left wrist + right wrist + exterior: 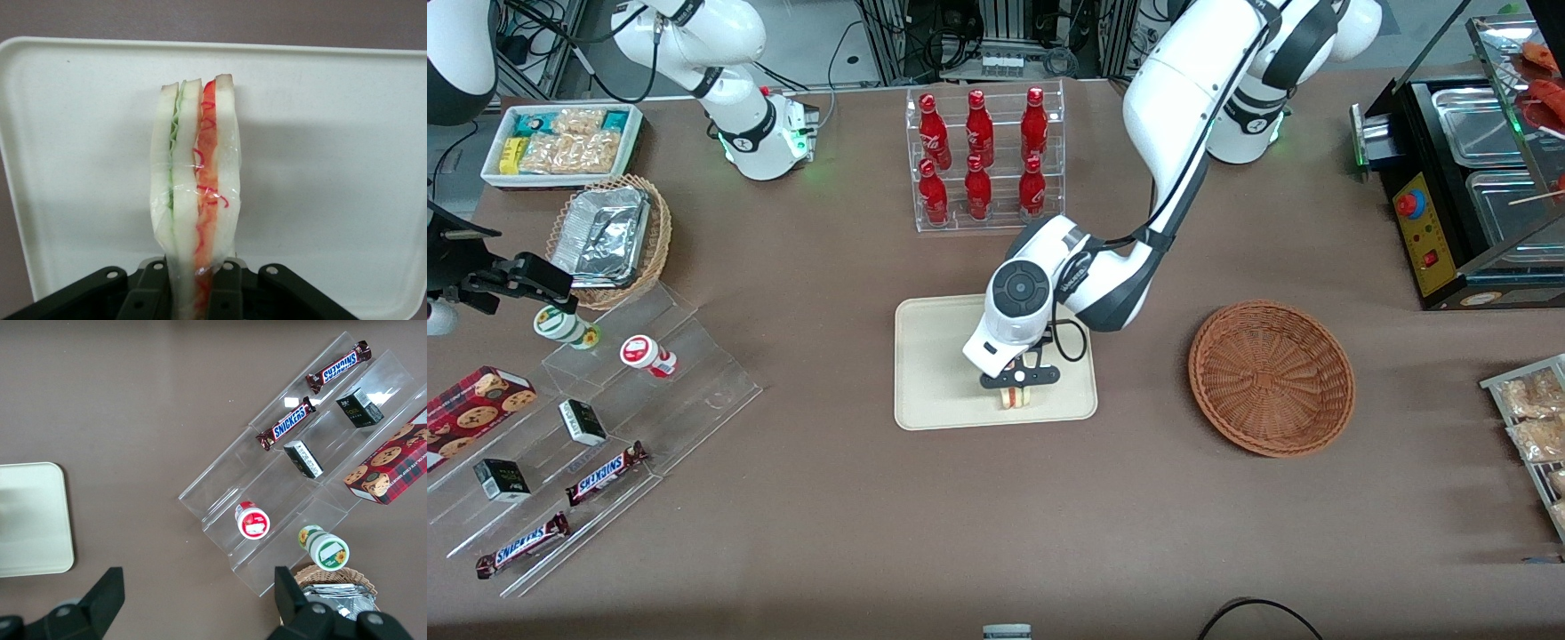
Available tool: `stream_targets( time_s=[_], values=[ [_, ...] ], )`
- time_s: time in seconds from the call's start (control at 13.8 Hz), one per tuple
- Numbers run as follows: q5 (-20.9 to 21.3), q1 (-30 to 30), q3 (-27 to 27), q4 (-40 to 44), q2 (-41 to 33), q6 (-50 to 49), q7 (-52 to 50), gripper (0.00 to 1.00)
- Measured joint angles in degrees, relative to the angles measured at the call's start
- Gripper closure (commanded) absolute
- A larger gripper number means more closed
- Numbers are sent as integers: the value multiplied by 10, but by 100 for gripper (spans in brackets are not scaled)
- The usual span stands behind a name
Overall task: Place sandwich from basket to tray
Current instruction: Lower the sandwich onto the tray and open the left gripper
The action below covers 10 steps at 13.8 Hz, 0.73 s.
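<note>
The gripper (1016, 388) is low over the tray (934, 373), at the part of it nearer to the front camera, and its jaws are clenched on the sandwich (1014, 397). In the left wrist view the sandwich (195, 193) stands on its edge between the black fingers (150, 293), with green and red filling layers showing, over the tray (333, 167). The basket (1272, 377) lies on the brown desk (800, 498) beside the tray, toward the working arm's end.
</note>
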Motion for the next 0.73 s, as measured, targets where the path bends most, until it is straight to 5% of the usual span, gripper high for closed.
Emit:
stream_targets(
  time_s=[0.73],
  values=[
    [0, -12, 0, 7, 16, 0, -32, 100]
  ],
)
